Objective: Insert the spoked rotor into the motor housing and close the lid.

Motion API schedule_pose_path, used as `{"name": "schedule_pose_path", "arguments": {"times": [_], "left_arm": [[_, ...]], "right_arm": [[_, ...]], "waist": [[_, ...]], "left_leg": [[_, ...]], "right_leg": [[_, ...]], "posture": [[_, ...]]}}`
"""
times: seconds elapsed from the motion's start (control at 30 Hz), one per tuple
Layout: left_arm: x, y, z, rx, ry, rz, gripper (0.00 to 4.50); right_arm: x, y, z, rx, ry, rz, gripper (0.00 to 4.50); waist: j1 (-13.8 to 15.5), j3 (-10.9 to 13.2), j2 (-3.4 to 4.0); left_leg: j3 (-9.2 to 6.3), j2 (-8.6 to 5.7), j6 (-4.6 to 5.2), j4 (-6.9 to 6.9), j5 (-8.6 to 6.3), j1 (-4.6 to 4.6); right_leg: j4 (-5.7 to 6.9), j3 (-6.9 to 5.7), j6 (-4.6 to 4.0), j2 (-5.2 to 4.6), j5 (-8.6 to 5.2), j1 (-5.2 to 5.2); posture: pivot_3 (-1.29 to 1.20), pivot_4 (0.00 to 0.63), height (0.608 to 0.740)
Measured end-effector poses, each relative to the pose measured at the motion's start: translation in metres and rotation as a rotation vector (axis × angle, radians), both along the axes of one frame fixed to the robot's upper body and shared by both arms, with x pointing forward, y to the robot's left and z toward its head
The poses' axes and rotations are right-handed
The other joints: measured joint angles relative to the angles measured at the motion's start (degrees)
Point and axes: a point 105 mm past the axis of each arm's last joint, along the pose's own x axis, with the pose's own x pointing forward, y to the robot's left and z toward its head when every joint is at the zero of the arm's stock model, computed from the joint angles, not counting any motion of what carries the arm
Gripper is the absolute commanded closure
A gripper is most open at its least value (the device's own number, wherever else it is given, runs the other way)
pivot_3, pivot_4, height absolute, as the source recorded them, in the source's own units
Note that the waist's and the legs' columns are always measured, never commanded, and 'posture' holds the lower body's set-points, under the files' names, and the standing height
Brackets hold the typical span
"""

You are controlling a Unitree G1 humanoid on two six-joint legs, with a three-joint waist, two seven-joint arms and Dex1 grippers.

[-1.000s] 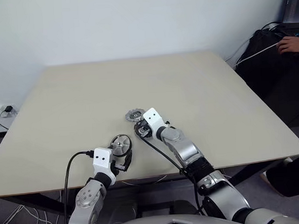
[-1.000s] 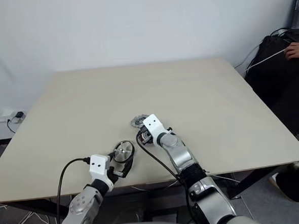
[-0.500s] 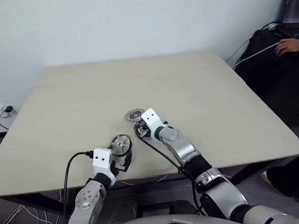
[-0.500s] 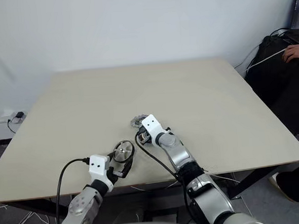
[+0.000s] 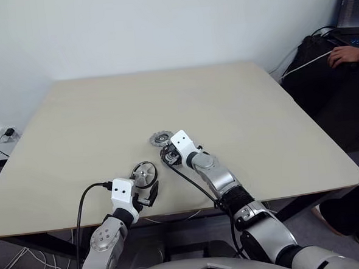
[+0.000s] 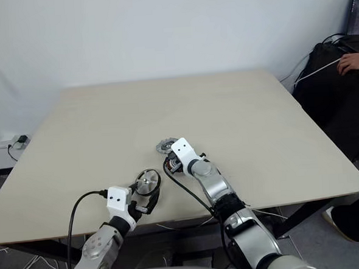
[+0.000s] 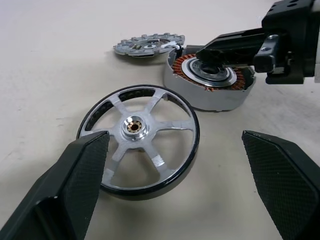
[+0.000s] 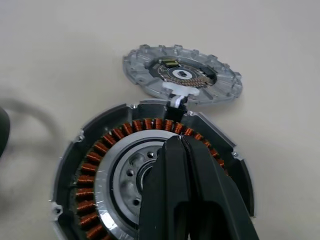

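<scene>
The spoked rotor (image 7: 140, 145) lies flat on the table near its front edge, silver spokes facing up. My left gripper (image 7: 175, 139) stands open, one finger on each side of the rotor and not touching it. Just beyond sits the motor housing (image 8: 100, 145), its copper windings exposed. My right gripper (image 8: 177, 142) is shut, and its tips rest over the housing's pale centre. The lid (image 8: 182, 77), a notched grey disc, lies flat on the table against the housing's far rim.
The beige table (image 5: 239, 106) stretches wide beyond the parts. A black cable (image 5: 83, 204) loops from my left wrist over the table's front edge. At the far right, off the table, a person's hand (image 5: 347, 55) rests near a black bag.
</scene>
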Motion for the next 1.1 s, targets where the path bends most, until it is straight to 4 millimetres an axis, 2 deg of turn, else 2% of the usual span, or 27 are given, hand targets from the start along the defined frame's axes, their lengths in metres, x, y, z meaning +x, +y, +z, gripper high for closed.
{"name": "schedule_pose_path", "arguments": {"times": [0.2, 0.33, 0.4, 0.5, 0.63, 0.9, 1.0, 1.1], "left_arm": [[-0.001, 0.000, -0.001, 0.000, 0.005, 0.001, 0.00], [-0.002, 0.000, -0.001, 0.000, 0.006, 0.001, 0.00], [-0.002, 0.000, -0.001, 0.000, 0.006, 0.001, 0.00], [-0.002, 0.000, -0.001, 0.000, 0.006, 0.001, 0.00], [-0.002, 0.000, -0.001, -0.001, 0.005, 0.002, 0.00], [-0.003, 0.001, -0.002, 0.000, 0.011, 0.004, 0.00], [-0.003, 0.000, -0.002, -0.001, 0.010, 0.003, 0.00], [-0.003, 0.000, -0.002, -0.001, 0.009, 0.002, 0.00]], "right_arm": [[-0.001, 0.002, 0.005, 0.035, -0.007, 0.002, 4.46], [0.002, 0.009, 0.026, 0.105, -0.065, 0.019, 4.46], [0.003, 0.011, 0.030, 0.116, -0.078, 0.020, 4.46], [0.001, 0.009, 0.023, 0.106, -0.057, 0.015, 4.46], [-0.005, 0.003, -0.001, 0.054, 0.011, 0.002, 4.46], [-0.006, -0.001, 0.000, 0.045, 0.006, 0.007, 4.46], [-0.007, 0.002, 0.008, 0.068, -0.004, 0.034, 4.46], [-0.004, 0.008, 0.030, 0.105, -0.067, 0.058, 4.46]], "waist": [[0.00, 0.04, 0.02], [0.01, 0.05, 0.03], [0.02, 0.05, 0.03], [0.06, 0.05, 0.03], [0.02, 0.05, 0.04], [0.05, 0.01, 0.04], [0.00, 0.05, 0.06], [0.03, 0.05, 0.06]], "left_leg": [[0.00, 0.00, -0.01, 0.00, 0.01, -0.05], [-0.03, 0.00, -0.02, -0.02, 0.01, -0.06], [-0.03, 0.00, -0.02, -0.03, 0.01, -0.06], [-0.04, 0.00, -0.02, -0.03, 0.01, -0.06], [-0.04, 0.00, -0.03, -0.03, 0.02, -0.06], [-0.06, 0.00, -0.03, -0.02, 0.02, -0.03], [-0.06, 0.00, -0.04, -0.02, 0.02, -0.07], [-0.08, 0.00, -0.04, -0.03, 0.02, -0.08]], "right_leg": [[0.00, 0.01, 0.01, 0.00, 0.02, -0.06], [-0.01, 0.01, 0.00, 0.03, 0.02, -0.10], [-0.01, 0.01, 0.01, 0.03, 0.02, -0.10], [-0.01, 0.00, -0.05, 0.03, -0.01, -0.10], [0.00, 0.01, -0.07, 0.03, -0.01, -0.10], [0.00, 0.01, -0.04, 0.03, 0.00, -0.05], [0.01, 0.03, -0.04, 0.04, 0.00, -0.12], [0.00, 0.04, -0.05, 0.05, -0.01, -0.15]], "posture": [[0.00, 0.000, 0.740], [0.00, 0.000, 0.740], [0.00, 0.000, 0.740], [0.00, 0.000, 0.740], [0.00, 0.000, 0.740], [0.00, 0.000, 0.740], [0.00, 0.000, 0.740], [0.00, 0.000, 0.740]]}}
